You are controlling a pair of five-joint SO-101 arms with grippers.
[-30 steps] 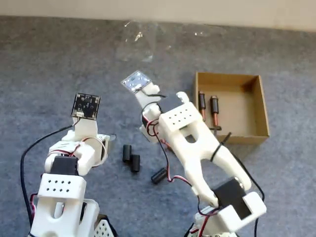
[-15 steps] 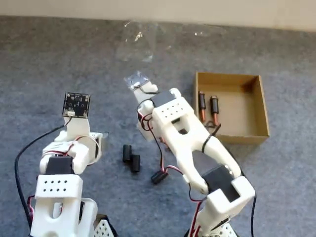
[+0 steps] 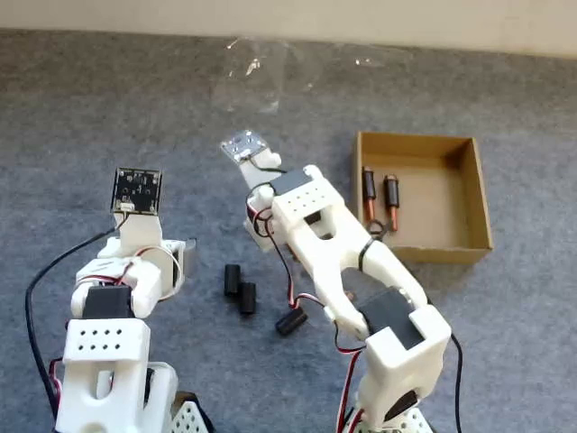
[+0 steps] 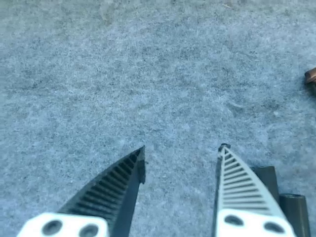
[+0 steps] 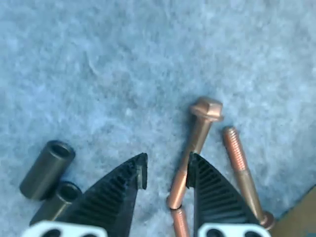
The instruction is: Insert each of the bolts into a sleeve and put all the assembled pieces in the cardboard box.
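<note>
In the right wrist view my right gripper (image 5: 167,160) is open over the grey carpet. The shaft end of a copper bolt (image 5: 197,133) lies between its fingers, close to one pad. A second bolt (image 5: 242,165) lies beside it, and the tip of a third (image 5: 180,219) shows below. Two dark sleeves (image 5: 47,168) lie on the other side of that gripper. My left gripper (image 4: 182,150) is open over bare carpet, with two sleeves (image 4: 269,177) just beside one finger. In the high view the cardboard box (image 3: 473,194) holds two assembled pieces (image 3: 368,191).
A third dark sleeve (image 3: 290,320) lies apart from the pair (image 3: 239,289), under the right arm's cables. A crumpled clear plastic bag (image 3: 252,72) lies at the far edge of the carpet. Open carpet stretches left of the left arm.
The right arm has shifted a little to the left and lowered its gripper by the bolts. The left arm's wrist has shifted a little to the left.
</note>
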